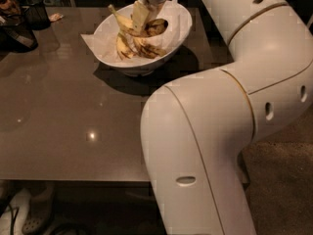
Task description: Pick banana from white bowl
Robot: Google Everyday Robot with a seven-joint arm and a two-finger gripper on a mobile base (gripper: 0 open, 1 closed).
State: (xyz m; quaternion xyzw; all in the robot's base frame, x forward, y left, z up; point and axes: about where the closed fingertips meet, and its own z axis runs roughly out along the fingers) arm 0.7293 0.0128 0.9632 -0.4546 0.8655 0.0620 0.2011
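The banana (157, 27), short, curved and heavily blotched dark brown, is seen at the white bowl (171, 56). The gripper (141, 24) is pointed down toward the bowl from above, its pale tip set among the fruit. Whether the gripper is open or closed cannot be told, nor whether the banana is touched by it.

Cleaner yellow bananas are found in the same bowl. The blotched banana's stem end is seen at the gripper's left side, pointed toward the upper left. Two more (126, 46) are laid lower down, at the near side. The bowl is lined with crumpled white paper (96, 39), a corner of which is draped over the left rim.

The bowl is placed at the far side of a glossy grey-brown desk (58, 106), on which a dark shadow is cast beneath it. At the desk's far left corner a black mesh cup (37, 12) is stood, well apart from the bowl.

The right half of the view is filled by the white robot arm (220, 131), which is bent up and over toward the bowl. Below the desk's near edge, at the lower left, a white shoe (17, 220) is seen on the floor.
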